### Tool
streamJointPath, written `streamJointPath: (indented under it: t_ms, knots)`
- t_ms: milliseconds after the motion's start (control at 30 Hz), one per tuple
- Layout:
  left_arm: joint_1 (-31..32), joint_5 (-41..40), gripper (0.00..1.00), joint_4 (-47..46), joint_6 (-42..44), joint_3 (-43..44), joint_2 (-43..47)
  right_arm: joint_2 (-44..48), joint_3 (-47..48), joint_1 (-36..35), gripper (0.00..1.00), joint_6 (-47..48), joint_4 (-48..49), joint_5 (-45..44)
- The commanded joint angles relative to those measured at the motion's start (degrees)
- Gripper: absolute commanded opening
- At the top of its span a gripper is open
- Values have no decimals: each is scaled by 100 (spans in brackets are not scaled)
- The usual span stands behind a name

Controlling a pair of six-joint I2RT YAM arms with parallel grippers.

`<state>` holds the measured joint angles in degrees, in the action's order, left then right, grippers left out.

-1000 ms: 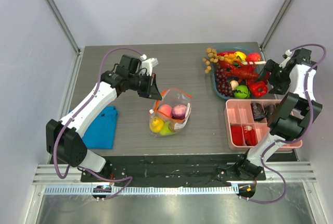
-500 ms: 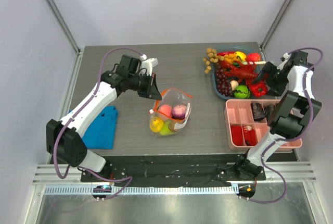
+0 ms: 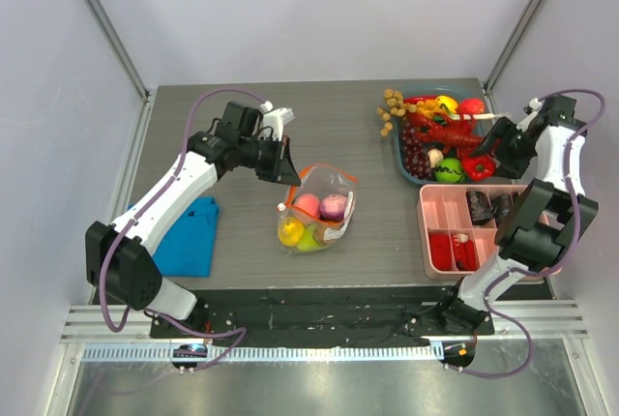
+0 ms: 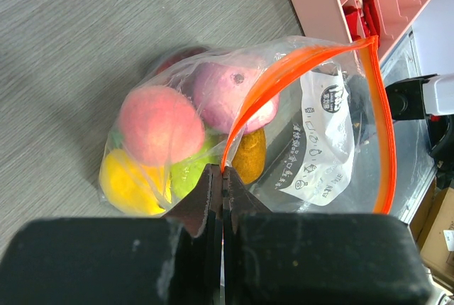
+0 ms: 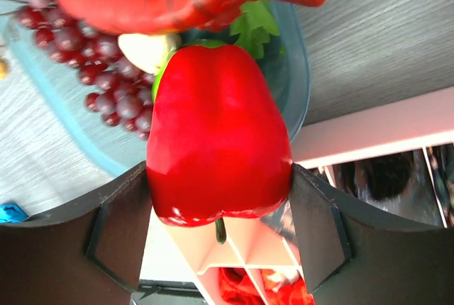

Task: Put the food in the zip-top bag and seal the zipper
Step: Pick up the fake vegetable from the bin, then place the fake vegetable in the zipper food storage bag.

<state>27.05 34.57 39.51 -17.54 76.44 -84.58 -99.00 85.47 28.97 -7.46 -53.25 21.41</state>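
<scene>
The zip-top bag (image 3: 324, 198) lies mid-table with its mouth gaping. My left gripper (image 3: 288, 172) is shut on the orange zipper (image 4: 284, 81) at the left rim, fingertips pinched flat together (image 4: 223, 174). Inside the bag sit a pink fruit (image 4: 159, 124), a purple one (image 4: 227, 85), a yellow one (image 4: 124, 181) and a green one (image 4: 188, 177). At the right, my right gripper (image 3: 493, 150) straddles a glossy red pepper (image 5: 216, 135) at the blue tray's near rim. Both fingers touch the pepper's sides (image 5: 221, 213).
The blue tray (image 5: 301, 85) holds a red lobster (image 3: 445, 133), dark grapes (image 3: 414, 155) and more toy food. A pink divided box (image 3: 440, 208) stands just in front of it. A folded blue cloth (image 3: 189, 237) lies near the left arm's base.
My right gripper's jaws have narrowed from wide open onto the red pepper, and the wrist has shifted slightly. The left arm and the bag have not moved.
</scene>
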Motion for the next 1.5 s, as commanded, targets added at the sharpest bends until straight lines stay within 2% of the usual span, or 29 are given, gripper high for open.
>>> streamJointPath:
  t_ms: [0,133,300,433,533,567,633,667,833,967,1033,1200,1433,1467]
  knots:
    - [20,15,0,-75,75,63,169,706,92,-6,58,-10,-97,48]
    - [20,6,0,-75,75,46,178,908,294,-6,54,87,-325,258]
    - [20,33,0,-75,58,46,196,1435,540,-145,49,166,-414,1496]
    - [20,68,0,-75,31,63,169,1743,1066,-979,46,201,-309,2024]
    - [20,85,0,-66,23,107,143,1963,1348,-1928,46,376,-10,2245]
    - [20,85,0,-57,31,125,126,1990,1419,-2539,46,856,17,2210]
    - [20,112,0,-22,31,169,99,2043,1594,-3192,46,1534,-79,2035]
    - [20,112,0,-13,23,186,99,2043,1639,-3779,46,2260,-236,1877]
    - [20,103,0,22,-4,248,64,1762,2000,-5374,46,3873,-861,796]
    - [20,77,0,48,-21,283,46,1761,1650,-6445,46,5145,-959,14]
    - [20,59,0,75,-21,310,38,1779,1491,-6693,46,5534,-1011,-426]
    - [20,50,0,110,5,345,38,1797,1209,-7246,47,6361,-1196,-848]
    - [20,103,0,66,-74,380,-41,1481,1103,-7888,47,6548,-950,-1087]
    - [20,103,0,57,-109,380,-59,1332,1190,-7968,52,6530,-976,-1060]
